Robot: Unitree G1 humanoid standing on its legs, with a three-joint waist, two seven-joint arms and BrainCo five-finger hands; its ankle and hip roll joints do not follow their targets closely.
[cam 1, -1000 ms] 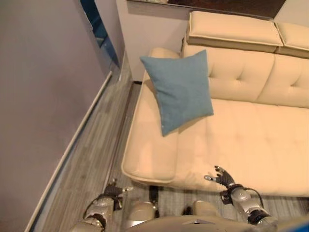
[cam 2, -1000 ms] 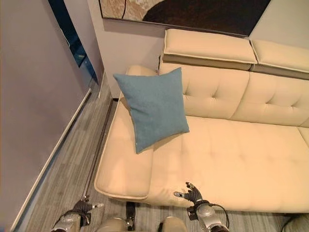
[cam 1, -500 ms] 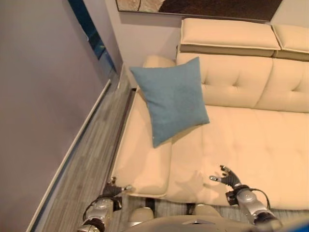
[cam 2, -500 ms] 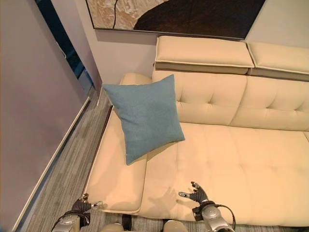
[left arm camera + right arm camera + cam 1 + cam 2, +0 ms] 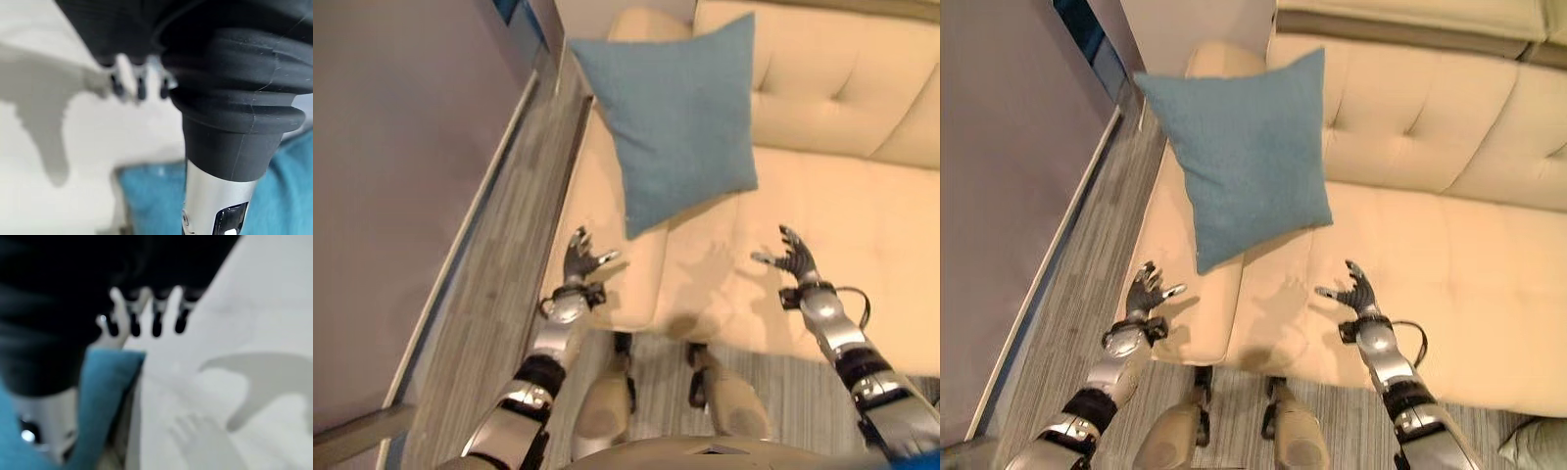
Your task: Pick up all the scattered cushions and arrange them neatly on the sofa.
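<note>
Nearest to us, our left hand (image 5: pixel 579 262) hangs over the front left corner of the cream sofa (image 5: pixel 862 215), fingers spread and released, grasping nothing. Our right hand (image 5: pixel 793 260) is raised level with it over the seat, also splayed loose and empty. Between the two hands lies a bare stretch of seat. Further out, at about twelve o'clock from the midpoint between our hands, the blue cushion (image 5: pixel 677 117) stands propped on one corner against the armrest and backrest at the sofa's left end. It leans back like a diamond, its lowest corner pointing down towards us at the seat. From the left hand it lies at roughly one o'clock; from the right hand at about eleven o'clock. We judge that low corner to be a little nearer the left hand, though the cushion sits almost centred between both, so a two-handed take on its side corners looks the natural approach. Its long diagonal runs from near to far, away from us. At the lower right edge of the right eye view a pale object (image 5: pixel 1538 452) lies on the floor; we cannot tell whether it is another cushion.
</note>
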